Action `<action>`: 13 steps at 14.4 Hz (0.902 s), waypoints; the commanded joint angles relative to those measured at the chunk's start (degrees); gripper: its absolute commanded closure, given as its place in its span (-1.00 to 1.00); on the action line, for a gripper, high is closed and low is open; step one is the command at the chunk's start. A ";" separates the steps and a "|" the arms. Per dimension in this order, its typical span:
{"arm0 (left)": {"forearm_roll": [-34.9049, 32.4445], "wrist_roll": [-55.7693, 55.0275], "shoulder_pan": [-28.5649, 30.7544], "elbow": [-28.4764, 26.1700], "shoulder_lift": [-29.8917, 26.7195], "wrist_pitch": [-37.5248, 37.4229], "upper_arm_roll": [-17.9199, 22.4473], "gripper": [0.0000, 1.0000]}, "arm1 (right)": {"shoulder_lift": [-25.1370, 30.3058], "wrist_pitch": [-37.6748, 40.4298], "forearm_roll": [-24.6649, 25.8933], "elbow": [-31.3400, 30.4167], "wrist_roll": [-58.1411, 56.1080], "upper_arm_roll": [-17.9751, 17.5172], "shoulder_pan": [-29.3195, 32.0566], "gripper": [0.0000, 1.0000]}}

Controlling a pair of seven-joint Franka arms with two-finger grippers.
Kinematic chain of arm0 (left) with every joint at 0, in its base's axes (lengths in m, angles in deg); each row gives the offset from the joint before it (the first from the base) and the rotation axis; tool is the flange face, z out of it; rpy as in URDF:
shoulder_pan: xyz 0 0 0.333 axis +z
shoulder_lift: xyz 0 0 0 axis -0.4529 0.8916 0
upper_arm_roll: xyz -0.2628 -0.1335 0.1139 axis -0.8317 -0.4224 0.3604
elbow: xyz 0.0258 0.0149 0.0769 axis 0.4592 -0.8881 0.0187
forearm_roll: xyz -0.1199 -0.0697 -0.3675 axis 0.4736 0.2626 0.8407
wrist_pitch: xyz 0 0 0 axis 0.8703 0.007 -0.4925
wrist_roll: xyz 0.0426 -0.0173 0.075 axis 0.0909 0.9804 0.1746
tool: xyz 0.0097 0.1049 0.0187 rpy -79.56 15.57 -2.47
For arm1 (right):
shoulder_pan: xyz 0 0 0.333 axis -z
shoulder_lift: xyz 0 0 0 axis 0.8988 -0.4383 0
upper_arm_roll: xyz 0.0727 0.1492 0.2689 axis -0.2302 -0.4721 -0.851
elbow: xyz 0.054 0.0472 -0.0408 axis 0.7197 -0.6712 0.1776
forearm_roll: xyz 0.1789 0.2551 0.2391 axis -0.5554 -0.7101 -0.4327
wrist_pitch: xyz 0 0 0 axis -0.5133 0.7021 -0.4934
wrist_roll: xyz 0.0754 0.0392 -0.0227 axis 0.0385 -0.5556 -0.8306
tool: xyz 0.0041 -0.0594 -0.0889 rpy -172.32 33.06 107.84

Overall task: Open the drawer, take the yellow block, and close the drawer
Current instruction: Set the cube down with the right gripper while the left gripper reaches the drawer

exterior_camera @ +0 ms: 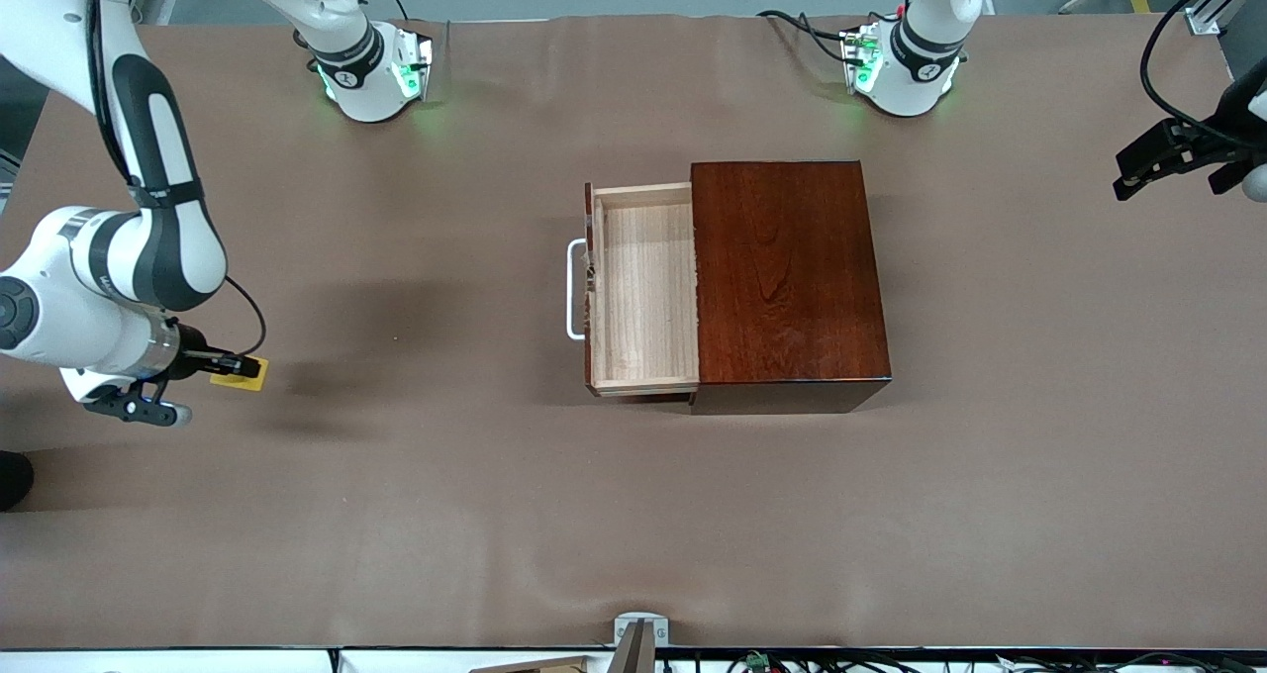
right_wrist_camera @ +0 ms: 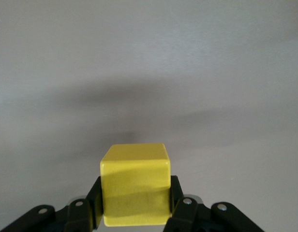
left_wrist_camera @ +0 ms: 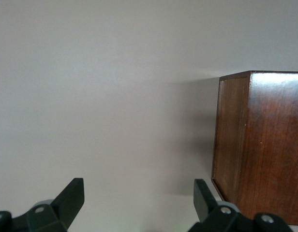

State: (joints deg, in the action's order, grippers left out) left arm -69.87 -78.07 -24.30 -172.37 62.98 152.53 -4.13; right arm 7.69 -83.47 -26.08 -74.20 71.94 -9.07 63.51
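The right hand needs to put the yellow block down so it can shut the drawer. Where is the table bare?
Bare brown cloth runs from the right hand, shut on the small yellow block, to the white-handled pale wooden drawer. The only crowding is around the glossy mahogany box.

Box [exterior_camera: 787, 277] sits mid-table. Drawer [exterior_camera: 643, 287] pulled out of it toward the right arm's end, handle [exterior_camera: 575, 289] at its outer front. Right gripper [exterior_camera: 241, 365] over the table near the right arm's end, well apart from the drawer, clamped on the block [exterior_camera: 244, 374]. Left gripper [left_wrist_camera: 137, 200], jaws spread, beside the box at the left arm's end.
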 commanded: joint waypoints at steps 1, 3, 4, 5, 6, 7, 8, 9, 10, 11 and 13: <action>1.76 1.38 0.71 0.14 -0.17 0.12 -0.36 -1.00 | 2.37 -6.24 0.74 -6.63 -2.17 -1.30 1.46 0.45; 1.76 1.38 0.54 0.23 -0.08 0.12 -0.36 -1.00 | 2.28 -7.83 0.74 -7.95 -2.17 -1.30 1.55 0.46; 1.76 1.38 0.45 0.23 -0.17 0.12 -0.45 -1.00 | 2.19 -8.01 0.74 -8.39 -2.17 -1.30 1.46 0.46; 1.85 1.38 0.45 0.14 -0.17 0.03 -0.54 -1.00 | 2.19 -8.45 0.74 -9.01 -2.17 -1.30 1.63 0.46; 1.76 1.47 0.54 0.23 -0.26 -0.06 -0.54 -1.00 | 2.11 -9.93 0.74 -10.06 -2.17 -1.30 1.55 0.46; 1.76 1.47 0.54 0.23 -0.35 -0.14 -0.54 -1.00 | 2.10 -11.16 0.74 -11.11 -2.17 -1.21 1.63 0.46; 1.76 1.47 0.54 0.14 -0.35 -0.15 -0.54 -1.00 | 2.10 -12.48 0.74 -12.08 -2.09 -1.30 1.55 0.46; 1.85 1.38 0.45 0.23 -0.35 -0.15 -0.62 -1.00 | 2.10 -14.15 0.74 -13.13 -2.17 -1.30 1.55 0.46; 1.85 0.77 0.28 0.32 -0.26 -0.15 -1.15 -1.00 | 2.10 -15.30 0.74 -13.84 -2.17 -1.30 1.46 0.46; 1.85 0.42 -0.07 0.32 -0.17 -0.06 -2.11 -1.00 | 2.02 -16.70 0.74 -14.63 -2.09 -1.30 1.46 0.46; 1.85 -1.42 -0.52 0.67 0.70 0.03 -5.18 -1.00 | 1.93 -19.52 0.74 -16.22 -2.17 -1.30 1.46 0.46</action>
State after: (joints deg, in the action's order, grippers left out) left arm -69.40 -78.20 -24.55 -172.38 63.02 152.52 -6.65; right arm 7.70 -100.49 -26.05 -87.23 70.12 -9.68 64.29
